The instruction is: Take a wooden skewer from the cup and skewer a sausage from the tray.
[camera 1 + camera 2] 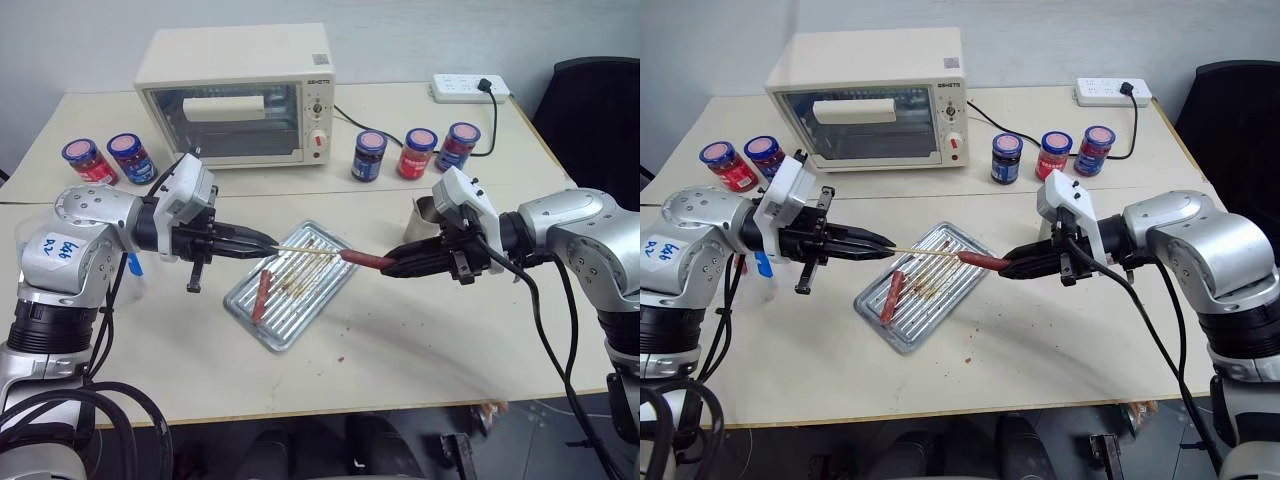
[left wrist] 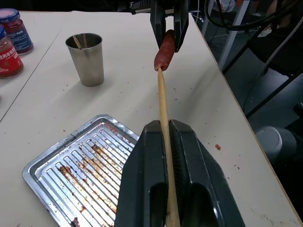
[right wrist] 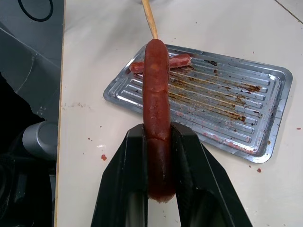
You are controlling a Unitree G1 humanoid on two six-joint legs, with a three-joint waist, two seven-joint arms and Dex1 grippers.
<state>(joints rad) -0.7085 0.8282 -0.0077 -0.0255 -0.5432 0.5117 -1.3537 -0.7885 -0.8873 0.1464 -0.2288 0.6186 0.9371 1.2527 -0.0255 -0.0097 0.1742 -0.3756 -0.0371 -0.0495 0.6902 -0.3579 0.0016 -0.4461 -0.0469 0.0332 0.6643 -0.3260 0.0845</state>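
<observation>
While held above the tray (image 1: 300,300) at mid-counter (image 1: 420,340), faces off tip to end: wooden skewer (image 1: 312,252) in the left end effector (image 1: 262,243), sausage (image 1: 367,260) in the right end effector (image 1: 392,268). Left fingers clamped tight on the stick, with its free length pointing level toward the robot's right. Right fingers closed to a narrow gap around the sausage's rear half, leaving the front half sticking out toward the robot's left.

Seen along the left fingers, runs straight up to the sausage's rounded end, tip touching or just starting to enter near the centre; cannot tell how deep. Seen along the right fingers, shows the stick arriving from beyond the far end, nearly in line with the sausage's long axis, perhaps slightly off to one side.

Judged from this: both long axes almost collinear, so hinges on keeping them so while closing the gap lengthwise. Any sideways drift likely to send the point out through the skin.

Elsewhere: cup (image 2: 85,58) upright on the counter behind the right end effector, one more stick inside; second sausage (image 1: 262,294) lying in the tray's near-left part.
</observation>
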